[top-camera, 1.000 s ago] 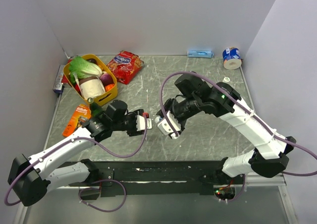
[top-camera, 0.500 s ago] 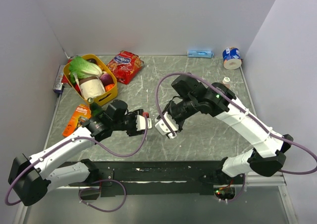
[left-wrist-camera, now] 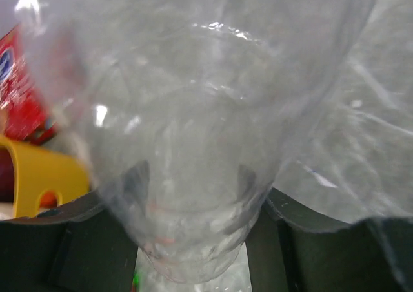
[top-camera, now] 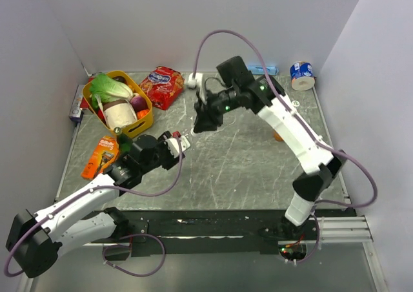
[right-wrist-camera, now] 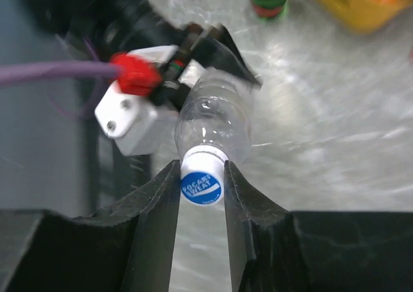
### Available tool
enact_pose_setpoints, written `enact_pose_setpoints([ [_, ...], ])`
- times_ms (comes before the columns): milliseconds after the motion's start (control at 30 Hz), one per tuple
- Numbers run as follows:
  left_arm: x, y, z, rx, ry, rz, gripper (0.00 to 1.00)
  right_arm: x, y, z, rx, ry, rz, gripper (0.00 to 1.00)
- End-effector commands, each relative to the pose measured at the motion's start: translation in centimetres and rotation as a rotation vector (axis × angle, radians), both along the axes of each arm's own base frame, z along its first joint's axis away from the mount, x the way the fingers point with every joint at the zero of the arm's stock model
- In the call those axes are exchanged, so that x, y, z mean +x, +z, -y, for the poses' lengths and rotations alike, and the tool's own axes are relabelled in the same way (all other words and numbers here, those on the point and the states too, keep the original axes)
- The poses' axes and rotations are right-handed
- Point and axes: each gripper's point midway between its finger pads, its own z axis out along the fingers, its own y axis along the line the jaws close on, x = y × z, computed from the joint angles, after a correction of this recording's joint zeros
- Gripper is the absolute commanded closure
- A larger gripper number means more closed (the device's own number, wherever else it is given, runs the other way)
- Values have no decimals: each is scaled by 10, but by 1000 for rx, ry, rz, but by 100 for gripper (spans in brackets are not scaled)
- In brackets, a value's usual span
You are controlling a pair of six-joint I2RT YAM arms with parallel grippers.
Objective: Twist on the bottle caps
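A colourless see-through bottle (right-wrist-camera: 216, 121) is held between my two grippers above the table. My left gripper (left-wrist-camera: 193, 240) is shut on its lower body, and the bottle (left-wrist-camera: 193, 130) fills the left wrist view. My right gripper (right-wrist-camera: 201, 188) is shut on a blue cap with a white mark (right-wrist-camera: 201, 187) that sits on the bottle's neck. In the top view the left gripper (top-camera: 175, 143) and right gripper (top-camera: 201, 123) meet near the table's middle. A whitish cap (top-camera: 295, 103) lies at the right. An orange bottle (top-camera: 276, 135) peeks from behind the right arm.
A yellow basket (top-camera: 150, 119) of groceries and a red packet (top-camera: 162, 85) stand at the back left. A dark green bottle (top-camera: 121, 142) and an orange packet (top-camera: 100, 155) are beside the left arm. A blue-and-white paper towel roll (top-camera: 302, 74) is at the back right.
The right arm has swung up and toward the back, its gripper now farther from the bases. The left gripper has shifted back and left with the bottle.
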Motion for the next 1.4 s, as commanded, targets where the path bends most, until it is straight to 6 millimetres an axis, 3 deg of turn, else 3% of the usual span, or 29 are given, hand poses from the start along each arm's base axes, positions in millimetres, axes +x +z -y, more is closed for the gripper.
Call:
enact_pose_setpoints([
  [0,34,84,14,-234,135,222,99,4,-40,7,-39,-341,-666,89],
  [33,38,87,12,-225,158,225,99,-2,-46,8,-66,-345,-706,88],
  [100,47,72,8,-177,208,196,99,0,-49,8,-78,-380,-720,85],
  [200,47,58,6,-127,214,153,99,19,-26,7,-25,-408,-648,65],
  [233,42,47,6,-104,196,134,99,31,0,9,37,-406,-560,56],
  [267,38,44,7,-98,175,125,99,40,11,11,67,-411,-517,52],
  [333,29,32,10,-83,124,94,99,61,49,24,171,-398,-407,47],
  [400,18,25,11,-67,77,68,99,71,68,36,229,-371,-335,45],
  [433,9,20,18,-70,14,47,99,73,74,45,264,-310,-294,44],
  [467,0,13,17,-48,-25,23,99,63,87,50,297,-240,-235,44],
  [500,-6,8,19,-24,-76,19,99,49,87,54,293,-171,-195,44],
  [533,-16,6,26,-24,-148,5,99,30,91,58,291,-19,5,41],
  [667,-33,-1,32,49,-314,-2,99,-19,63,65,149,249,378,35],
  [700,-35,1,32,56,-329,-6,99,-27,41,66,106,293,391,34],
  [733,-37,0,33,66,-352,-10,99,-36,50,69,113,350,531,33],
  [933,-37,5,40,83,-419,-14,99,-71,11,70,24,600,776,29],
  [1133,-39,15,43,72,-445,6,99,-78,-2,61,6,668,817,29],
  [1367,-41,20,43,76,-466,25,99,-73,-2,47,19,659,840,32],
])
